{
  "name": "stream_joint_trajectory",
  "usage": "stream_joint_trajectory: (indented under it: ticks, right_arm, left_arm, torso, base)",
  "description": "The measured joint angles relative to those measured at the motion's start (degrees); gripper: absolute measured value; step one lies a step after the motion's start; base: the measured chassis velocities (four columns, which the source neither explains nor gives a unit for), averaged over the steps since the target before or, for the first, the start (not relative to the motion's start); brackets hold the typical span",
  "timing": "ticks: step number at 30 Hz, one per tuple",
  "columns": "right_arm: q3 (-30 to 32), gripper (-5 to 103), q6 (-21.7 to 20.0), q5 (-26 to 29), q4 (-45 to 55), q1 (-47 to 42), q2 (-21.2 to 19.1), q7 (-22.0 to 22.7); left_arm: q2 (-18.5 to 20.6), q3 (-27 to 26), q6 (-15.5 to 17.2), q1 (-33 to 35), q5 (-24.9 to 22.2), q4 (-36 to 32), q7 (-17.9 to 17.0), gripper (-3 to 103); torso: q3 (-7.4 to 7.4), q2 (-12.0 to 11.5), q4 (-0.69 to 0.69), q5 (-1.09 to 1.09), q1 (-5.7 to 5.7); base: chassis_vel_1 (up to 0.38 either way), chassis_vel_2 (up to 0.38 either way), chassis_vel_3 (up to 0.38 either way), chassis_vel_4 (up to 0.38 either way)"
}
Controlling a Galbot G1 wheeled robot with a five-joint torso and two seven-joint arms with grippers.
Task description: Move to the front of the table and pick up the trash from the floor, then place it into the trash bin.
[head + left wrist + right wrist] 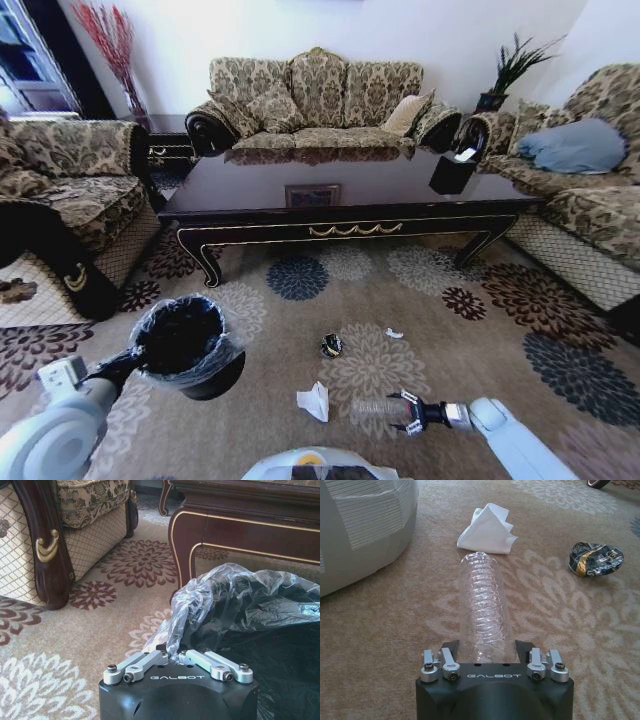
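Observation:
A clear plastic bottle (375,408) (482,605) lies on the patterned carpet. My right gripper (408,412) (486,649) is open, low over the floor, with one finger on each side of the bottle's near end. Just past the bottle's far end lies crumpled white paper (314,401) (487,529). A dark-and-yellow wad (331,345) (595,559) and a tiny white scrap (394,333) lie farther toward the table (350,205) (250,525). My left gripper (135,362) (172,655) is shut on the bag-lined rim of the black trash bin (185,340) (260,630).
Patterned sofas stand on the left (70,190), behind the table (315,100) and on the right (590,200). A black tissue box (452,172) sits on the table. My own white base (310,462) (365,525) is close beside the paper. A dark armchair leg (45,550) stands near the bin.

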Motion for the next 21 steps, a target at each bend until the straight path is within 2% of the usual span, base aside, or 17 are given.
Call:
stream_joint_trajectory:
  ticks: [3, 4, 8, 9, 12, 16, 20, 21]
  right_arm:
    - [0.1, 52, 0.1, 0.9, 0.0, -0.1, 0.0, 0.0]
    - [0.1, 52, 0.1, 0.9, 0.0, -0.1, 0.0, 0.0]
    - [0.1, 37, 0.1, 5.0, 1.0, -0.6, -0.7, 0.1]
    - [0.1, 37, 0.1, 5.0, 1.0, -0.6, -0.7, 0.1]
    - [1.0, 28, -0.2, 10.1, 2.9, -1.4, -1.9, 0.1]
    - [2.3, 23, -1.0, 14.8, 5.2, -2.2, -3.2, 0.7]
    - [4.6, 23, -2.6, 21.4, 12.2, -3.7, -6.2, 3.5]
    - [4.6, 23, -2.6, 21.4, 12.2, -3.7, -6.2, 3.5]
  left_arm:
    - [-0.1, 0.2, -0.1, 0.2, 0.2, -0.2, 0.0, 4]
    - [-0.1, 0.2, -0.1, 0.2, 0.2, -0.2, 0.0, 4]
    - [-0.4, 0.7, -0.1, 0.3, 0.7, -0.2, 0.0, 4]
    - [-0.4, 0.7, -0.1, 0.3, 0.7, -0.2, 0.0, 4]
    - [-0.6, 1.7, -0.1, 0.3, 0.9, -0.4, 0.0, 4]
    - [-1.0, 3.0, -0.2, 0.1, 1.5, -0.5, 0.0, 4]
    - [-1.9, 5.9, -0.2, -0.2, 2.6, -0.5, 0.1, 4]
    - [-1.9, 5.9, -0.2, -0.2, 2.6, -0.5, 0.1, 4]
  torso:
    - [0.00, 0.0, 0.00, 0.01, 0.00]
    - [0.00, 0.0, 0.00, 0.01, 0.00]
    - [0.00, 0.0, 0.00, 0.00, 0.00]
    - [0.00, 0.0, 0.00, 0.00, 0.00]
    - [0.00, 0.0, 0.00, 0.01, 0.00]
    - [0.00, 0.0, -0.01, 0.01, 0.00]
    - [0.00, 0.0, 0.00, 0.00, 0.00]
    - [0.00, 0.0, 0.00, 0.00, 0.00]
  base:
    - [0.000, 0.000, 0.000, 0.000]
    - [0.000, 0.000, 0.000, 0.000]
    - [0.000, 0.000, 0.000, 0.000]
    - [0.000, 0.000, 0.000, 0.000]
    - [0.000, 0.000, 0.000, 0.000]
    - [0.000, 0.000, 0.000, 0.000]
    - [0.000, 0.000, 0.000, 0.000]
    - [0.000, 0.000, 0.000, 0.000]
